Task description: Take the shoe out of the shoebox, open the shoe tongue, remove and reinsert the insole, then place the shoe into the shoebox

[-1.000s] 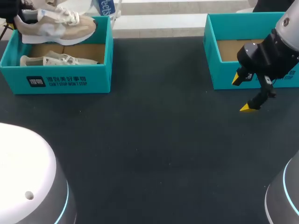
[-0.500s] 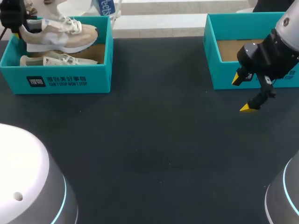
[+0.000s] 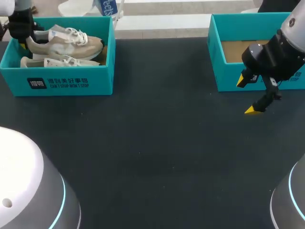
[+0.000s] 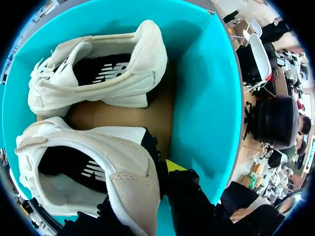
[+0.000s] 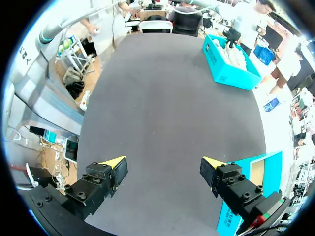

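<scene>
Dark table cloth is seen carrying a teal shoebox at its far left. Two pale shoes are lodged inside. The shoe is laid along the shoebox's back wall, tilted and partly over the second shoe by the front wall. Its heel is clamped by the left gripper at the shoebox's left end. Well apart from the shoebox, a second teal box is shown with a bare cardboard floor. The right gripper is held there too, fingers spread wide above the cloth.
</scene>
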{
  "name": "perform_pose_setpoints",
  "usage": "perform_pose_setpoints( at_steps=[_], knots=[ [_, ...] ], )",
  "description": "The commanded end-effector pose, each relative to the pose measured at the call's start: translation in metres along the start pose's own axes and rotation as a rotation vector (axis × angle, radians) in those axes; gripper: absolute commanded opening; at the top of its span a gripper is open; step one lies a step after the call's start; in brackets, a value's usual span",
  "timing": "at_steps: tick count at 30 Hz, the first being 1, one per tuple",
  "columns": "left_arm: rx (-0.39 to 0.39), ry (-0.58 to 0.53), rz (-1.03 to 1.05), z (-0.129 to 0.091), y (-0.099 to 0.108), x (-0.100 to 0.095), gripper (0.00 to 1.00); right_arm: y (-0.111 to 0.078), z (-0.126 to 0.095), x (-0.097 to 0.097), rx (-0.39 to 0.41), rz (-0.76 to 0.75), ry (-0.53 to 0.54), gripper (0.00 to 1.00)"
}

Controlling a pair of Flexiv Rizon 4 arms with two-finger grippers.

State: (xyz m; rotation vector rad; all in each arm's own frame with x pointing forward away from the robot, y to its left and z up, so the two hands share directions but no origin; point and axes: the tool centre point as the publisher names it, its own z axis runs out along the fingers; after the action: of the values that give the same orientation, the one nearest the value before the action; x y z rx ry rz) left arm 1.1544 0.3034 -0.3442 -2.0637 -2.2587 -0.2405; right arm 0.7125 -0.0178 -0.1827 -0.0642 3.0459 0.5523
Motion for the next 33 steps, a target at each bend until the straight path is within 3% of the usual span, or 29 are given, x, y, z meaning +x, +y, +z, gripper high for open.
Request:
perform_pose_setpoints(
  at_steps=[1,24,25,29,33],
  knots=[
    [0.029,-0.014,-0.003,0.005,0.010,-0.001,0.00,0.000,0.001,-0.001,0.002,0.000,0.002,1.00],
    [0.062,0.001,0.001,0.040,0.008,-0.006,0.00,0.000,0.001,-0.001,0.002,0.000,0.002,1.00],
    [0.061,0.000,0.001,0.040,0.008,-0.007,0.02,0.000,0.001,-0.001,0.002,0.000,0.002,1.00],
    [0.062,-0.007,0.010,0.043,0.008,-0.011,0.28,0.000,0.001,-0.001,0.002,0.000,0.002,1.00],
    [0.064,-0.011,0.017,0.040,0.005,-0.011,0.36,0.000,0.001,-0.001,0.002,0.000,0.002,1.00]
  ],
)
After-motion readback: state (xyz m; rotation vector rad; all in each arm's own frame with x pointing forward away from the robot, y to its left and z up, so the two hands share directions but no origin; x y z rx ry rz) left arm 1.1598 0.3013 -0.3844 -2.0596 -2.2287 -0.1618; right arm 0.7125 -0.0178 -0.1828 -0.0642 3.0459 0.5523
